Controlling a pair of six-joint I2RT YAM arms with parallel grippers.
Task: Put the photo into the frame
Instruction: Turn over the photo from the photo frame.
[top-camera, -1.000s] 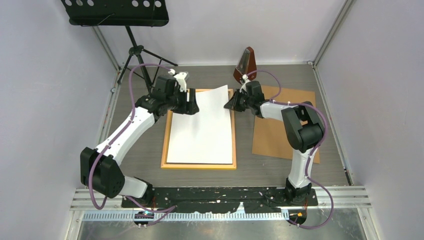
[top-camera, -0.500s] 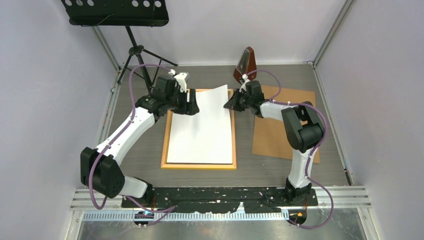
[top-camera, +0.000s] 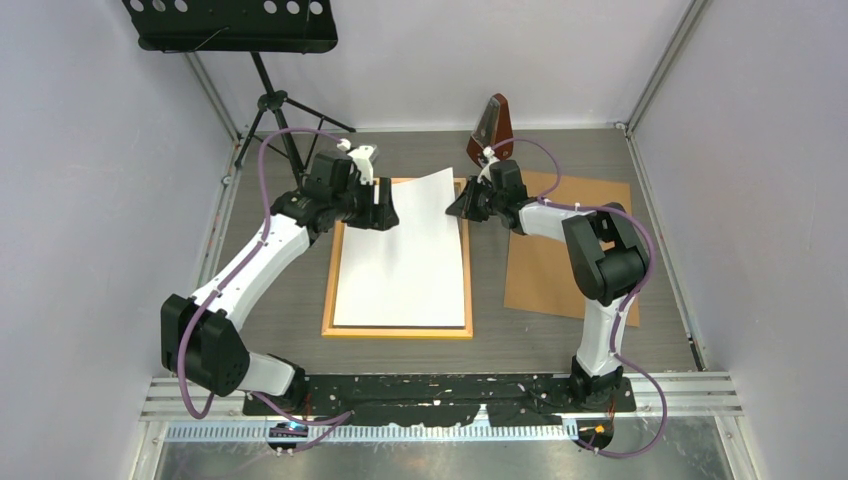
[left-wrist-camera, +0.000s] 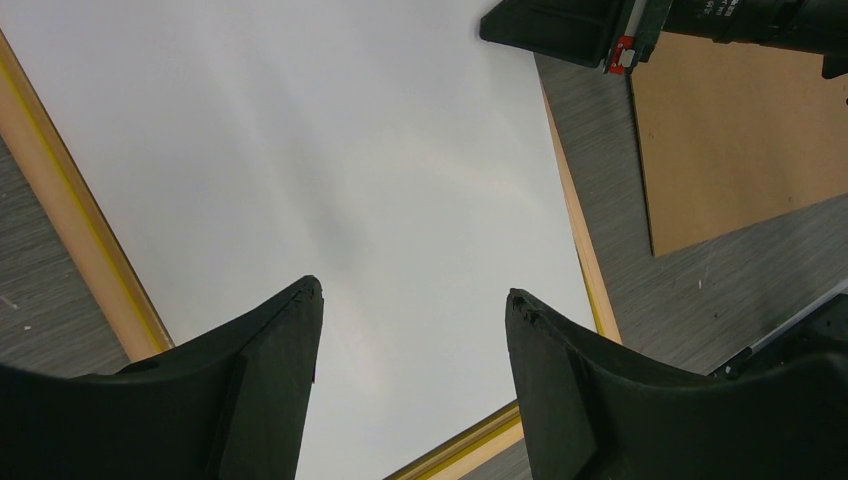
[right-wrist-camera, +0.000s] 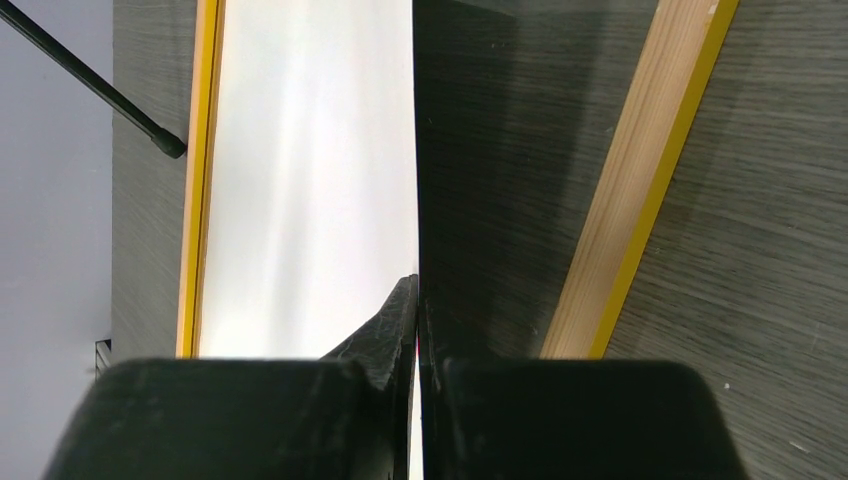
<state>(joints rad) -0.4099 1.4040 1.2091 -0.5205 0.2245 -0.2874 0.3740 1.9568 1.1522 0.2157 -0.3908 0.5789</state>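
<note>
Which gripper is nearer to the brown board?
Right. The right gripper, pinching the photo at its right edge, sits beside the brown board; the left gripper, open, is over the photo's left side.

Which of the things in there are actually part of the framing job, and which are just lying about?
Part of the job: the photo, lying white side up with its far right corner lifted; the frame under it.
Just lying about: the brown board to the right; the music stand at the far left; the small reddish-brown object at the far edge.
</note>
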